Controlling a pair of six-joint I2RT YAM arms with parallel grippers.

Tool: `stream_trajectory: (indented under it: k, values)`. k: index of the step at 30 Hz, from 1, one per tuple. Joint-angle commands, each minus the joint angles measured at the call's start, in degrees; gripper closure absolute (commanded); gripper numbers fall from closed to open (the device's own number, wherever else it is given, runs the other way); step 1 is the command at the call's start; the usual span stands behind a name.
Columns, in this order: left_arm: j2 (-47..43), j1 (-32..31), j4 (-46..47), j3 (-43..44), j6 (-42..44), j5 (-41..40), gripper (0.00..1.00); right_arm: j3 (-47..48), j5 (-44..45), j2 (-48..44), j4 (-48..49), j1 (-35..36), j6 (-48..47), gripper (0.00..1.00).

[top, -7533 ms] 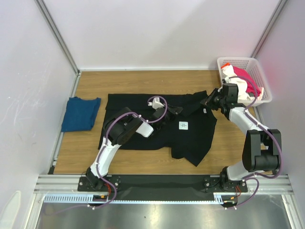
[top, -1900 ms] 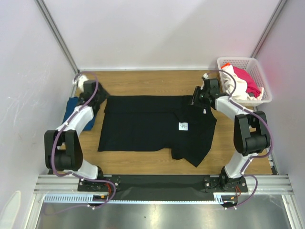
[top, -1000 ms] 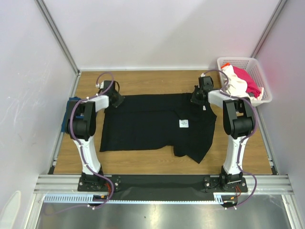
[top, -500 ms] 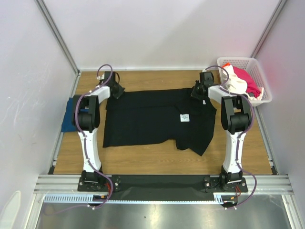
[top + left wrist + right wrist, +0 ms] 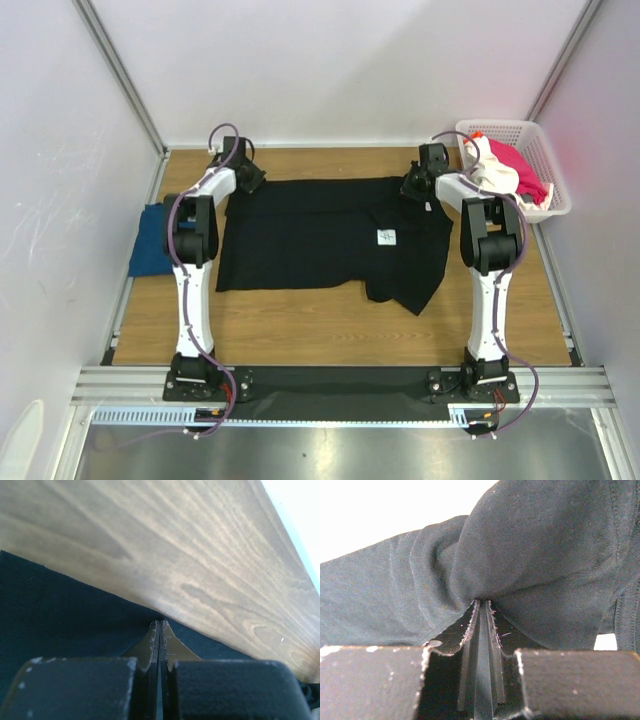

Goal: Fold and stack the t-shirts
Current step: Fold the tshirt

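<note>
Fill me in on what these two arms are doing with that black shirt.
Both arms reach to the far side of the table. The left jaws are closed on the far left edge of the black t-shirt, and the right jaws pinch a bunch of it at the far right corner. It lies mostly flat between them. A dark blue t-shirt lies at the left. The white basket holds a white shirt and a pink-red shirt.

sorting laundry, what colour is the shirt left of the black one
Shirt: dark blue, best in top view.
</note>
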Motion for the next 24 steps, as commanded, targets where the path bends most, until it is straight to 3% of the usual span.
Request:
stream_trajectory:
  k: [1,5,9,11,12,15,19,21,24]
  values:
    - [1.9,0.6,-2.15,4.33,1.29,0.59,1.0,3.04,1.58,3.13,-1.2,-0.47,-1.51,0.84]
    - [1.82,1.04,-0.04,4.95,2.07,2.0,1.0,5.77,0.8,4.19,-1.73,-0.82,-2.04,0.84]
    - [-3.18,0.6,3.56,1.89,6.46,3.58,0.92,4.72,-1.84,-1.67,-0.5,-0.39,-3.71,0.79]
    - [-10.55,0.08,5.84,-1.09,9.98,1.92,0.69,3.93,-1.58,-5.37,-0.5,0.23,-4.94,0.7]
    - [-13.97,-0.01,6.81,-4.68,11.12,1.04,0.5,3.49,-1.49,-9.57,-0.5,0.32,-6.16,0.66]
    - [-25.93,-0.54,8.57,-11.71,14.64,-2.12,0.25,1.3,-1.93,-16.26,-0.59,0.4,-7.4,0.51]
    - [-40.08,-0.8,10.76,-24.63,13.96,-3.89,0.13,-9.93,-1.58,-32.31,1.86,0.67,-4.34,0.15]
    - [-48.52,-0.8,12.61,-35.66,11.85,-4.33,0.02,-20.65,-1.58,-37.8,4.85,0.76,-2.67,0.08]
    - [-59.24,-0.8,14.11,-49.73,7.89,-5.38,0.0,-32.17,-1.06,-48.43,3.11,0.76,-0.47,0.03]
